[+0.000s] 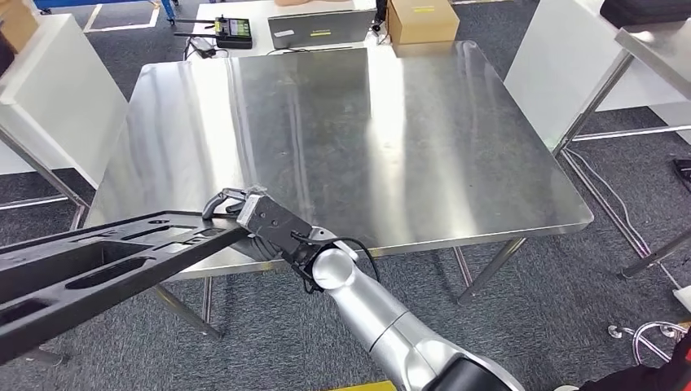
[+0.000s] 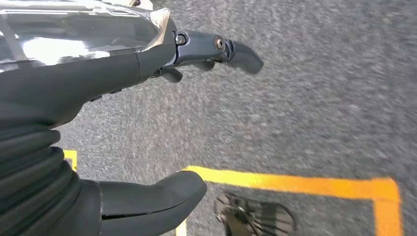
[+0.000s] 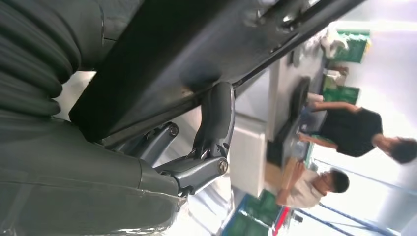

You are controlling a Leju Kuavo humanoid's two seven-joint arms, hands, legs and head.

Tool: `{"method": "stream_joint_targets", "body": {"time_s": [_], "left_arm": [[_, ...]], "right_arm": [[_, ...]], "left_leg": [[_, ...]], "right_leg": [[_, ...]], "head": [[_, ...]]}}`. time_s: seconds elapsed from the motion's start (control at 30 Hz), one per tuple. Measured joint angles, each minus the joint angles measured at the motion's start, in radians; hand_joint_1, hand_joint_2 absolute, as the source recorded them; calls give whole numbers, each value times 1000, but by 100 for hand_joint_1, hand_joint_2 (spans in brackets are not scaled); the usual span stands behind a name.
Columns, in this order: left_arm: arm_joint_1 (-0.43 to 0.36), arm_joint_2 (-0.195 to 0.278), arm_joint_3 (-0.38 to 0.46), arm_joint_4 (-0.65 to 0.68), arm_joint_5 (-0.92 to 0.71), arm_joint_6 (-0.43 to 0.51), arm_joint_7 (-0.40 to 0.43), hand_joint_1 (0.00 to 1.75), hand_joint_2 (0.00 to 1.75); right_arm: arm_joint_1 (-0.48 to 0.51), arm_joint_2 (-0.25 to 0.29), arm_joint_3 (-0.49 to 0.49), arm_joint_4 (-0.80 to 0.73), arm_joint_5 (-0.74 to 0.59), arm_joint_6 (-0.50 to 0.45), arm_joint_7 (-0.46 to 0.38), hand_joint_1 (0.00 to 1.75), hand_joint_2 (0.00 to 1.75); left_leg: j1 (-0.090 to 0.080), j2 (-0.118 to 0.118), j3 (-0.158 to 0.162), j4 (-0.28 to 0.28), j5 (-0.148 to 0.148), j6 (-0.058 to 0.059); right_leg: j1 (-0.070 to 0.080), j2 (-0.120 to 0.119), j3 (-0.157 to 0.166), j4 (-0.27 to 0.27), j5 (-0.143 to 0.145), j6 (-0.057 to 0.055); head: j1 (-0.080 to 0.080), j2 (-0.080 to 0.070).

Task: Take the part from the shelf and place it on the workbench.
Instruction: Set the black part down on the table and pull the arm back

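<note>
The part (image 1: 98,261) is a long black plastic panel with slotted openings. It hangs low at the front left, its near end level with the front edge of the steel workbench (image 1: 367,122). My right hand (image 1: 253,216) grips that end, the silver arm reaching in from the lower right. In the right wrist view the dark fingers (image 3: 214,123) curl around the edge of the part (image 3: 187,54). My left hand (image 2: 74,88) hangs over grey carpet with thumb and fingers apart, holding nothing.
Behind the workbench stand a laptop (image 1: 322,28), a cardboard box (image 1: 421,20) and a black controller (image 1: 234,31). White panels flank it on the left (image 1: 49,98) and right (image 1: 562,65). Yellow floor tape (image 2: 295,182) runs under the left hand. Two people (image 3: 354,130) are in the background.
</note>
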Motion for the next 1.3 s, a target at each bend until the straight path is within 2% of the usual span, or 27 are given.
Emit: {"method": "stream_joint_targets", "body": {"time_s": [0.07, 0.1, 0.13, 0.2, 0.23, 0.27, 0.33, 0.37, 0.43, 0.53, 0.57, 0.6, 0.63, 0.67, 0.73, 0.77, 0.8, 0.83, 0.87, 0.9, 0.93, 0.97, 1.0, 1.03, 1.07, 1.13, 1.3], "left_arm": [[-6, -2, 1, 0, 1, 0, -2, 0, 175], [-5, -3, 2, 0, 1, 1, -2, 0, 175], [-3, -2, 2, 0, 1, 2, -2, 0, 175], [3, 0, 3, 0, 1, 4, -2, 0, 175], [6, 0, 4, 0, 1, 5, -2, 0, 175], [7, 0, 4, 0, 1, 5, -3, 0, 175], [8, 0, 4, 0, 1, 6, -3, 0, 175], [8, 0, 4, 0, 1, 6, -3, 0, 175], [8, 0, 4, 0, 1, 6, -3, 0, 175], [12, 3, 6, 0, 1, 7, -3, 0, 175], [12, 4, 8, 0, 1, 16, -2, 0, 175], [10, 4, 10, 0, 2, 25, -2, 0, 175], [9, 4, 12, 0, 3, 35, -1, 0, 175], [9, 4, 14, 0, 5, 43, 0, 0, 175], [9, 4, 18, 0, 9, 44, 0, 0, 175], [10, 3, 20, 0, 10, 45, 0, 0, 175], [10, 3, 20, 0, 10, 45, 0, 0, 175], [10, 2, 20, 0, 9, 46, 0, 0, 175], [10, 2, 20, 0, 8, 46, 0, 0, 175], [10, 2, 20, 0, 6, 46, 0, 0, 175], [9, 2, 20, 0, 3, 47, 0, 0, 175], [9, 2, 20, 0, 1, 47, 0, 0, 175], [8, 2, 20, 0, 0, 47, 0, 0, 175], [8, 2, 20, 0, -1, 47, 0, 0, 175], [7, 2, 20, 0, -1, 46, 0, 0, 175], [6, 0, 20, 0, -2, 46, 0, 0, 175], [3, -1, 20, 0, -5, 47, 1, 0, 175]], "right_arm": [[-8, 7, 1, 0, 0, 0, -1, 175, 175], [-7, 9, 2, 0, -1, 0, -1, 175, 175], [-5, 10, 2, 1, 0, 0, -1, 175, 175], [-2, 11, 3, 2, 0, 0, 0, 175, 175], [-1, 11, 3, 2, 0, -1, 0, 175, 175], [-1, 12, 3, 2, 0, -1, 0, 175, 175], [-1, 13, 4, 2, 0, -1, 0, 175, 175], [-1, 13, 4, 2, 0, -1, 0, 175, 175], [-1, 13, 4, 2, 0, -1, 0, 175, 175], [0, 13, 5, 5, 1, -3, 0, 175, 175], [-2, 15, 6, 7, 9, -14, 1, 175, 175], [-5, 17, 9, 7, 21, -29, 2, 175, 175], [-8, 18, 12, 8, 39, -50, 6, 175, 175], [-12, 18, 16, 10, 62, -76, 13, 175, 175], [-13, 16, 29, 16, 103, -123, 40, 175, 175], [-15, 14, 38, 20, 120, -147, 58, 175, 175], [-20, 14, 49, 24, 135, -173, 76, 175, 175], [-27, 14, 62, 27, 147, -199, 94, 175, 175], [-37, 14, 77, 31, 157, -225, 113, 175, 175], [-49, 13, 93, 36, 164, -248, 130, 175, 175], [-63, 13, 110, 40, 167, -265, 144, 175, 175], [-75, 13, 125, 44, 168, -276, 156, 175, 175], [-87, 15, 137, 47, 168, -282, 163, 175, 175], [-97, 17, 148, 49, 167, -286, 168, 175, 175], [-105, 19, 157, 50, 167, -288, 170, 175, 175], [-116, 23, 172, 54, 165, -291, 171, 175, 175], [-127, 24, 193, 62, 166, -299, 175, 175, 175]], "left_leg": [[1, 4, -75, 114, 24, -5], [1, 5, -124, 175, 15, -7], [0, 5, -173, 218, -15, -8], [0, 5, -247, 239, -93, -9], [-1, 5, -267, 214, -106, -7], [-3, 6, -278, 174, -93, -4], [-6, 6, -283, 109, -48, 2], [-7, 6, -282, 96, -34, 3], [-7, 6, -282, 90, -25, 4], [-19, 5, -278, 9, 152, 20], [-23, 4, -260, -25, 201, 30], [-23, 4, -238, -41, 194, 38], [-22, 4, -214, -57, 184, 46], [-20, 3, -192, -71, 175, 53], [-19, 1, -166, -79, 155, 55], [-18, -1, -152, -80, 144, 54], [-18, -3, -138, -81, 132, 52], [-18, -5, -122, -80, 119, 49], [-18, -7, -107, -81, 106, 46], [-20, -8, -93, -79, 93, 41], [-21, -9, -83, -78, 82, 35], [-22, -10, -76, -77, 72, 28], [-22, -11, -72, -75, 63, 23], [-21, -11, -69, -75, 59, 24], [-20, -11, -66, -75, 57, 27], [-18, -9, -61, -76, 56, 36], [-17, 3, -52, -88, 52, 37]], "right_leg": [[-3, 4, 30, -5, -18, -16], [-2, 5, 45, -6, -32, -22], [-1, 8, 60, -6, -47, -25], [1, 16, 96, -6, -78, -27], [1, 19, 117, -6, -94, -27], [1, 21, 137, -7, -111, -26], [2, 22, 164, -7, -132, -24], [2, 22, 168, -7, -135, -24], [2, 22, 170, -7, -137, -24], [5, 26, 193, -17, -163, -14], [6, 26, 195, -7, -161, 0], [7, 25, 181, 23, -151, 13], [7, 22, 151, 72, -141, 22], [7, 19, 102, 141, -142, 26], [7, 19, 10, 228, -198, 11], [5, 18, -20, 234, -229, 7], [3, 18, -38, 214, -240, 9], [-1, 17, -44, 170, -222, 19], [-5, 15, -41, 109, -173, 36], [-8, 10, -36, 49, -106, 51], [-8, 5, -26, 4, -46, 56], [-7, 2, -19, -23, -1, 51], [-5, -1, -13, -31, 22, 39], [-4, 0, -7, -32, 28, 28], [-3, 3, -5, -33, 31, 24], [-2, 7, -2, -34, 29, 22], [2, 16, 0, -34, 19, 9]], "head": [[-1, 0], [-1, 0], [-1, 0], [-1, 0], [-1, 0], [-1, 0], [-1, 0], [-1, 0], [-1, 0], [-2, 0], [-2, 0], [-2, 0], [-1, 0], [0, 0], [0, 0], [0, 0], [0, 0], [1, 0], [1, 0], [1, 0], [1, 0], [0, 0], [0, 0], [0, 0], [-1, 0], [-1, 0], [-1, 0]]}}
